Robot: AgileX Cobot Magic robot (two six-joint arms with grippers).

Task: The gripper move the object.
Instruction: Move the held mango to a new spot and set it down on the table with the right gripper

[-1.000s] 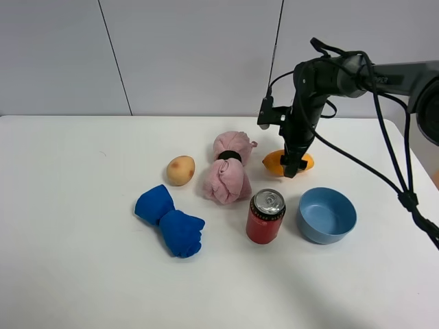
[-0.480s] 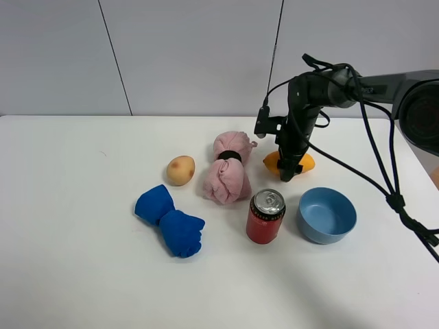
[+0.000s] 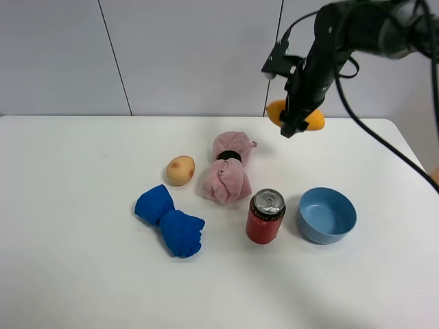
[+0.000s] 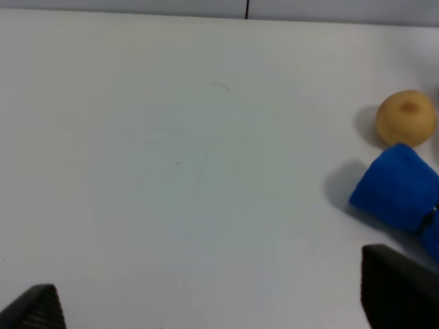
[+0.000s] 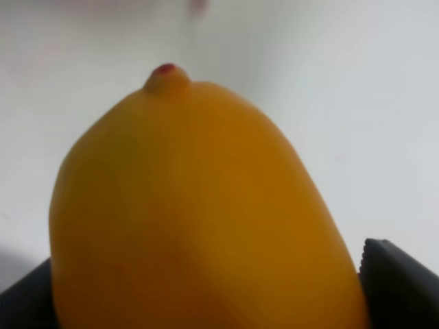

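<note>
The orange-yellow mango-like object (image 3: 313,120) hangs in the air over the back right of the table, held by my right gripper (image 3: 295,125), which is shut on it. In the right wrist view the object (image 5: 199,212) fills most of the picture between the two black fingertips (image 5: 394,281). My left gripper (image 4: 212,301) shows only in the left wrist view, open and empty above bare table, with its two black tips at the picture's corners.
A tan potato (image 3: 181,170), a pink cloth bundle (image 3: 226,171), a blue cloth bundle (image 3: 171,221), a red soda can (image 3: 265,216) and a blue bowl (image 3: 326,215) stand on the white table (image 3: 68,205). The potato (image 4: 406,116) and blue cloth (image 4: 401,188) also show in the left wrist view.
My right gripper has lifted the orange-yellow object off the table, from beside the pink bundle up into the air at the back right. Nothing else has moved.
</note>
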